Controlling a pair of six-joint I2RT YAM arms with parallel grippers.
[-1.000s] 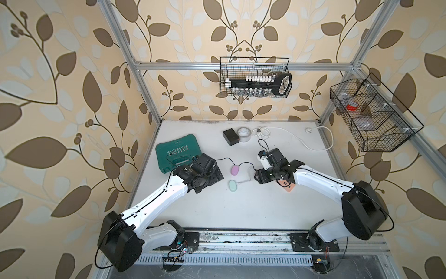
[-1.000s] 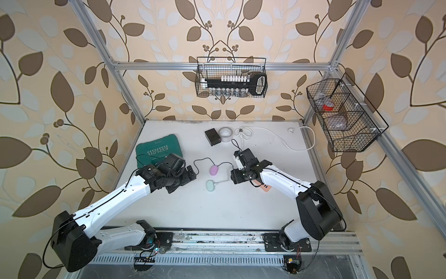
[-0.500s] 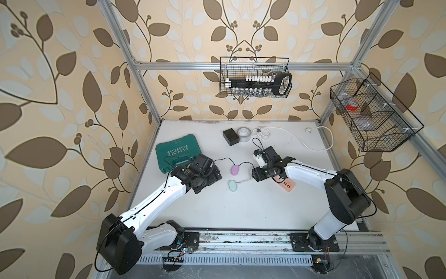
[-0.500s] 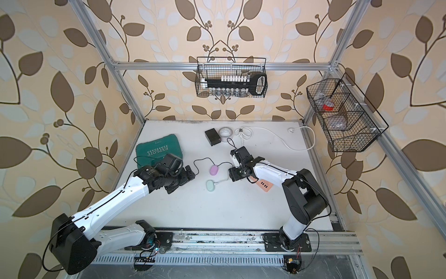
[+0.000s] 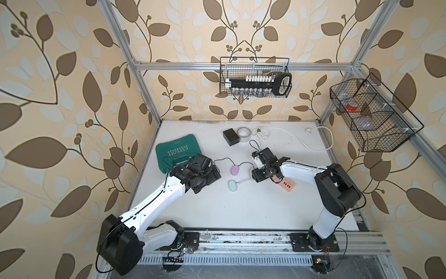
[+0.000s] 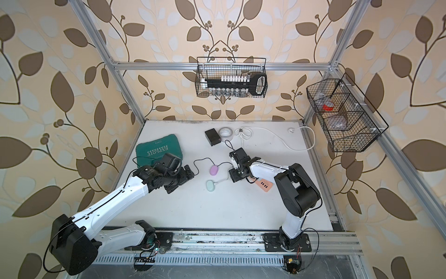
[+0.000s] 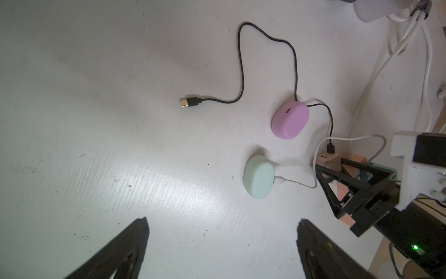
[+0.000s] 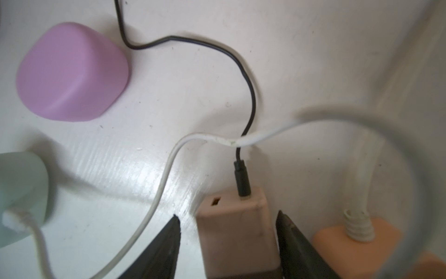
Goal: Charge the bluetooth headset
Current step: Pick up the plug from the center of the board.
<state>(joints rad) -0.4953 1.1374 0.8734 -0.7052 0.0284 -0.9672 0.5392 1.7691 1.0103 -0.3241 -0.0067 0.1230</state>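
Right jaws straddle adapter (image 8: 235,232), its base cropped.

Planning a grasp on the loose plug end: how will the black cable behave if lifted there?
Probably floppy: the black cable lies in loose curves, so it should drape, not hold shape. Likely light, being thin. Its other end is plugged into the adapter and it passes by the pink case, so a pull may tug or nudge them.

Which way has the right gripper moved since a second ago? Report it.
Yes: the right gripper has edged slightly toward the purple case, which has not moved.
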